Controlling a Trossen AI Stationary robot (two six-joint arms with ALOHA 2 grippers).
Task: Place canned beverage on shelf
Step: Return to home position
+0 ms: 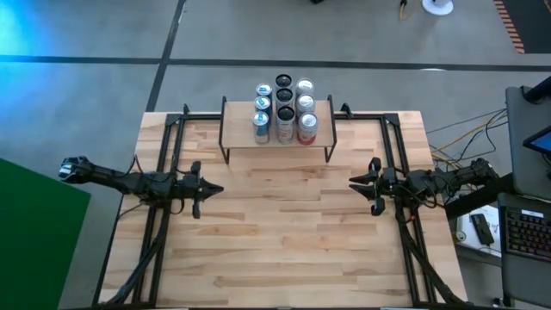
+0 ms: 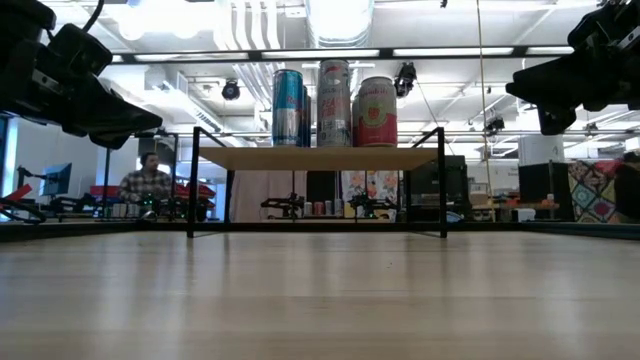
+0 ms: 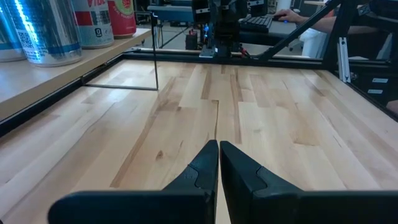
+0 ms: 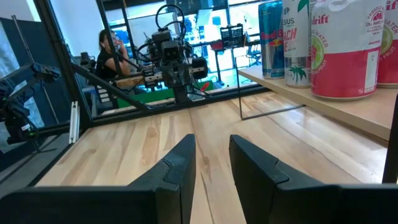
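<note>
On the left side of the table [image 1: 284,250], the left gripper [image 3: 218,148] hangs low over bare wood, well apart from the shelf and pointing toward the table's centre. Its two fingers are pressed together with nothing between them. We judge this a parked posture: a closed, empty pincer offers nothing that could snag.

At the far centre of the table stands the shelf [image 1: 237,131], its light plank raised on thin black wire legs. Nine cans stand upright on the plank in three columns, packed close together. The left column holds the blue cans [image 1: 261,126], the middle column the centre cans [image 1: 284,116], and the right column the pink-white cans [image 1: 306,127]. The block sits around the middle of the plank and leaves both ends bare. We judge that this grouping keeps like cans in line and keeps the tall, easily tipped cans away from the plank's short edges. No can stands on the tabletop itself, so we judge the placing work finished for everything in view.

On the right side, the right gripper [image 4: 212,140] hovers over bare wood, facing the left one across the table. Its fingers are parted by a narrow gap and carry nothing. Both arms sit well clear of the shelf. We judge this spacing deliberate, since any stray swing near the legs could topple the cans.
</note>
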